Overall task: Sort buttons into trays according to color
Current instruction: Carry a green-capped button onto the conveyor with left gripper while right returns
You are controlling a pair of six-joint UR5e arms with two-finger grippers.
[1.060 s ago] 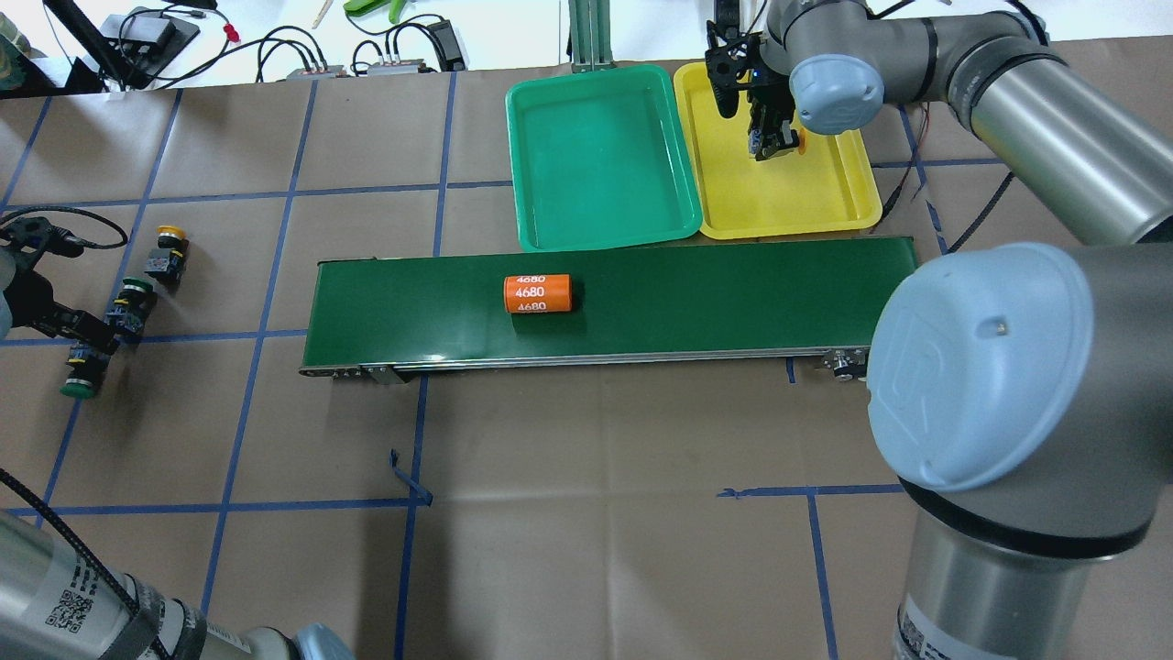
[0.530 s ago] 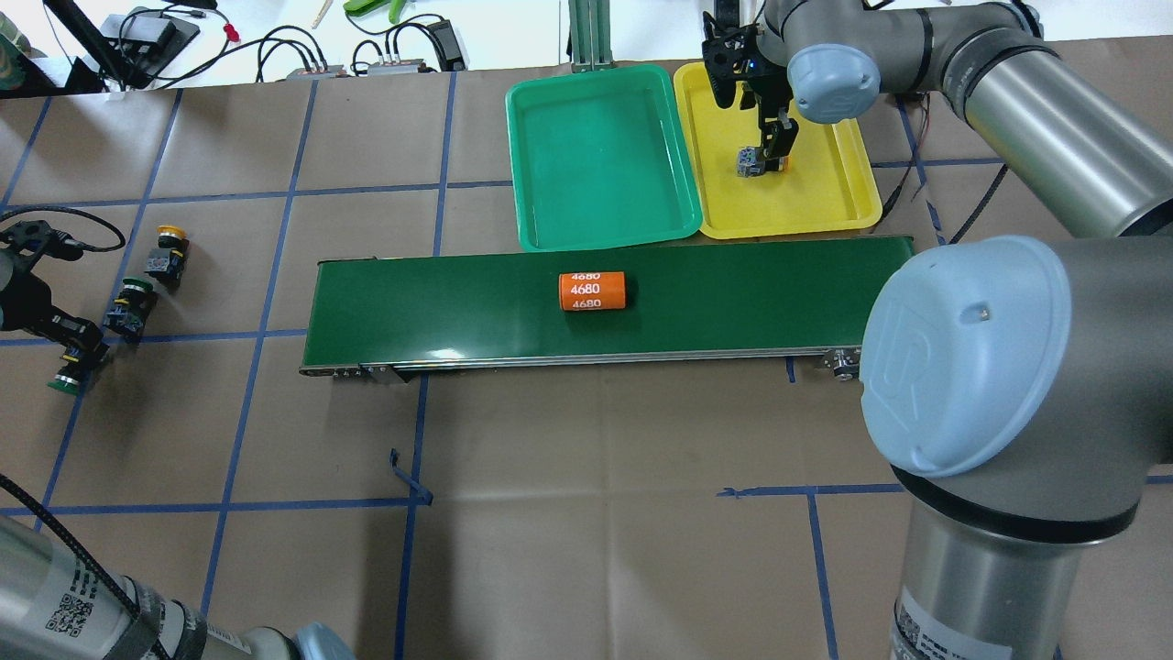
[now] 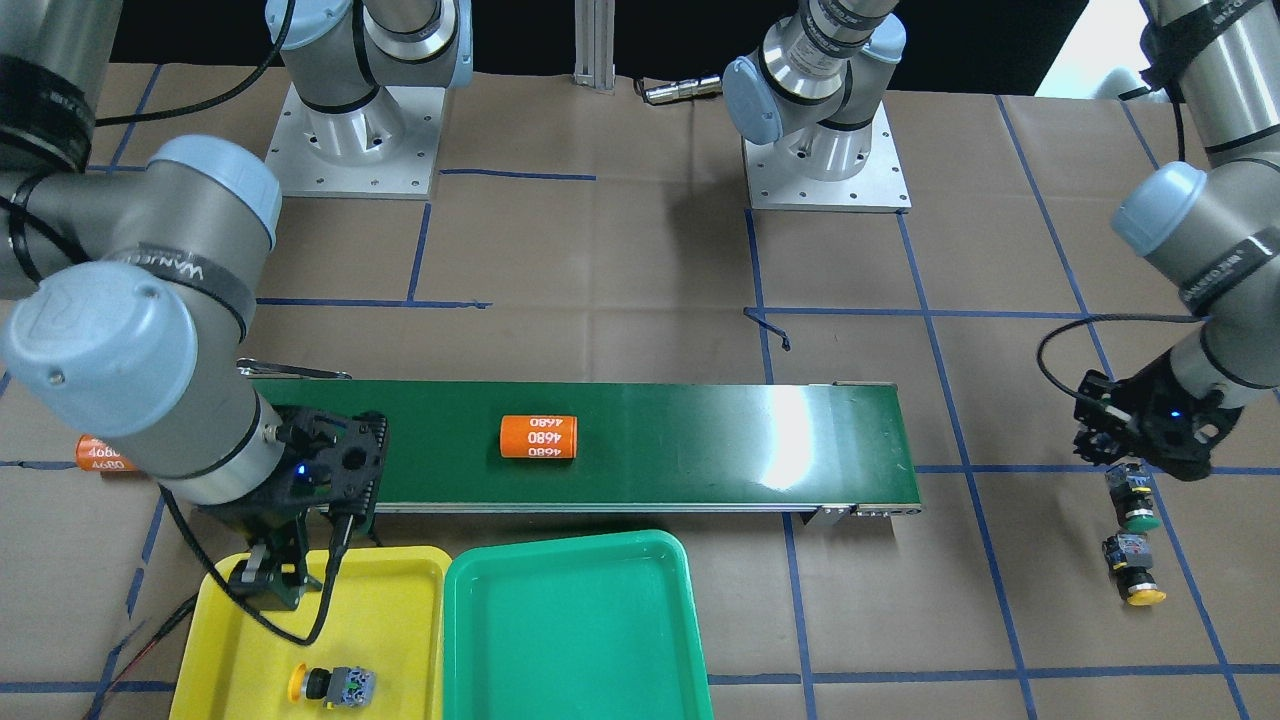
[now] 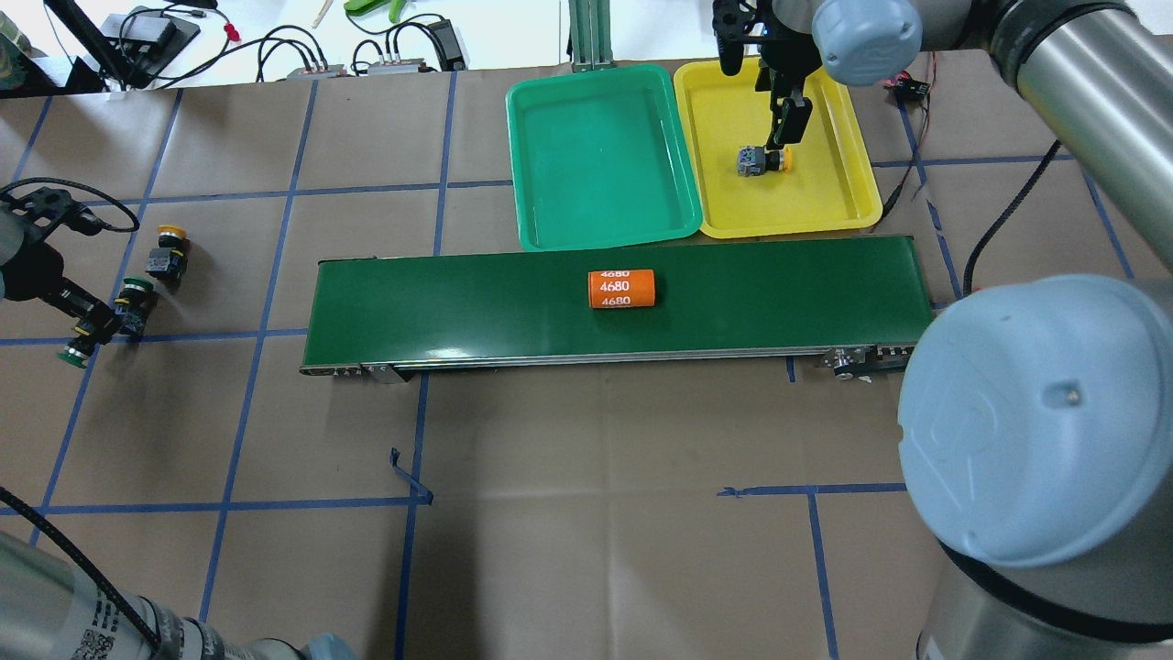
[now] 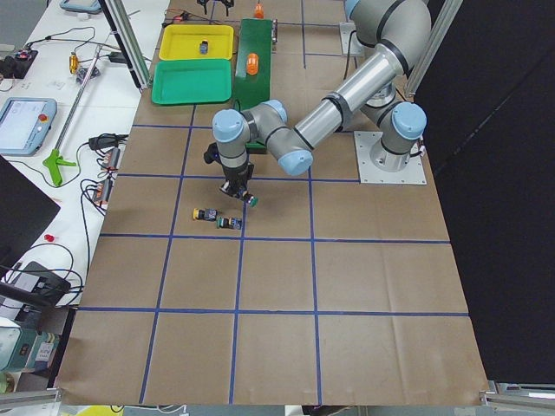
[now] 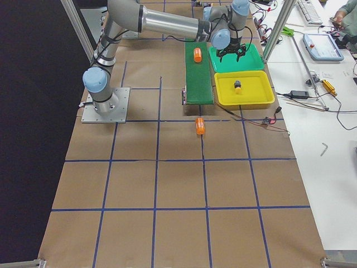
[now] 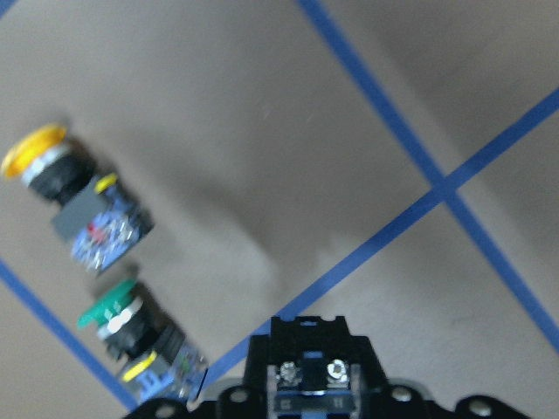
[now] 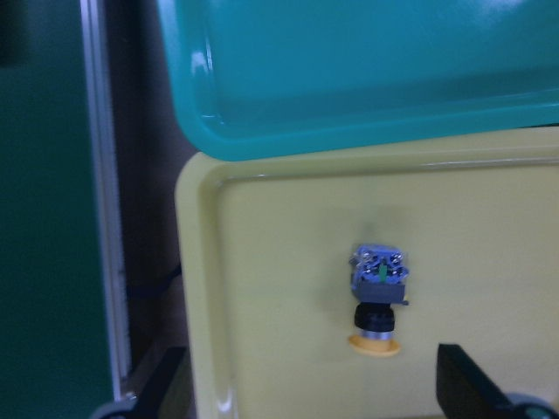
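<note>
While my right gripper [image 8: 310, 393] hung over the yellow tray [image 4: 829, 197] at the upper right of the overhead view, its fingers [image 8: 467, 384] stood wide apart and gripped nothing. In its wrist view they sat in the two lower corners. A yellow-capped button [image 8: 377, 301] lay on the tray floor between and a little above them, touching neither.

My left gripper [image 4: 84, 335], at the far left edge of that overhead view, was clamped on a green-capped button [image 4: 70, 353] whose cap stuck out toward the lower left. Its wrist view showed only the screw-terminal end, low in the middle of the frame.

Across the centre of the brown paper table [image 4: 596, 513] ran one dark-green conveyor belt [image 4: 440, 302]. Above its right half sat the two glossy trays, rims touching: the green tray [image 4: 596, 165], with nothing in it, on the left and the yellow one on the right.

I counted two orange "4680" cylinders. One orange cylinder [image 4: 621, 288] lay on its side near the belt's middle. A second orange cylinder [image 6: 200, 125] lay on the paper just off the belt's end, at centre in the right side view.

I counted four buttons, each with a stubby black-and-grey body, two of each cap colour. Besides the two above, a second green-capped button [image 4: 131, 305] lay just beside my left gripper, and a second yellow-capped button [image 4: 169, 250] lay near it, up and to the right.
</note>
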